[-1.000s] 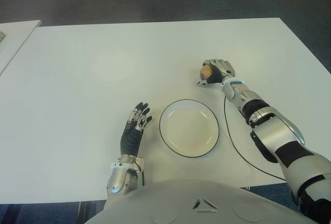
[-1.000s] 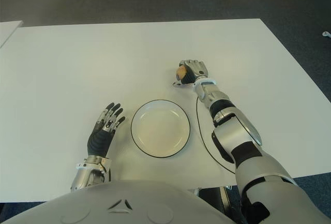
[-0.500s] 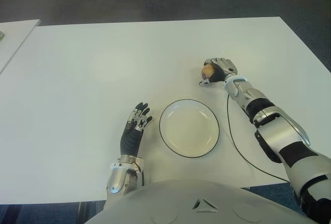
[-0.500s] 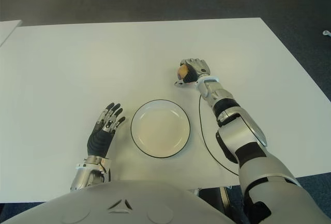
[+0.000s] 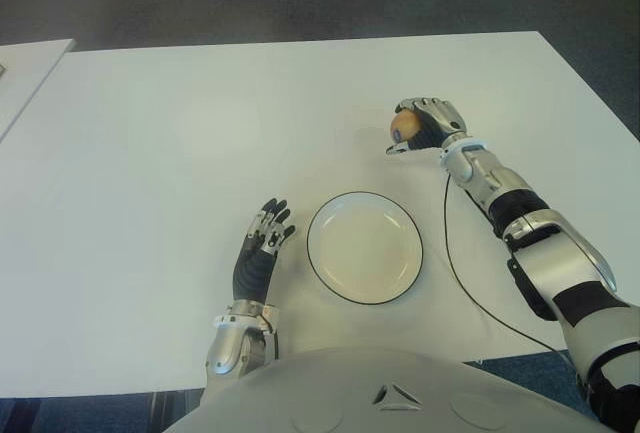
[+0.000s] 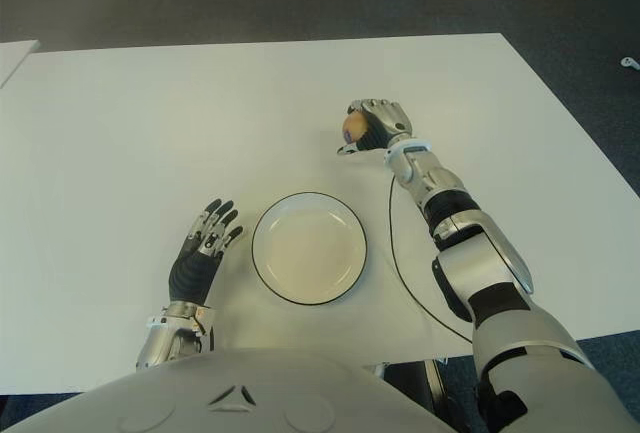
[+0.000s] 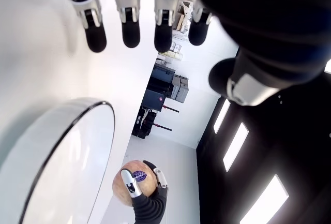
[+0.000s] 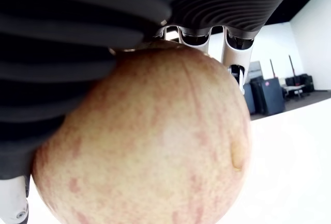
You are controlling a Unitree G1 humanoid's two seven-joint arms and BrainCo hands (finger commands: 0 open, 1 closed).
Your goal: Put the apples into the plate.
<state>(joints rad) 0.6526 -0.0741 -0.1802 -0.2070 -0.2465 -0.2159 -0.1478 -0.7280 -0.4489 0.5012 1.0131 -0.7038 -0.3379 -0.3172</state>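
A yellow-red apple (image 5: 403,126) sits inside the curled fingers of my right hand (image 5: 422,125), which hovers beyond the plate's far right side. The right wrist view is filled by that apple (image 8: 150,141) with dark fingers (image 8: 77,32) wrapped over it. A white plate with a thin black rim (image 5: 316,215) lies near the table's front, with nothing in it. To the left of the plate my left hand (image 5: 263,243) shows with its fingers (image 7: 130,22) stretched out straight and holding nothing.
The white table (image 5: 180,133) stretches wide to the left and back. A thin black cable (image 5: 452,263) runs along my right forearm, right of the plate. A second white table's corner (image 5: 25,68) shows at the far left.
My right hand has risen and shifted slightly back and to the right with the apple held in it. The left hand and the plate have stayed still.
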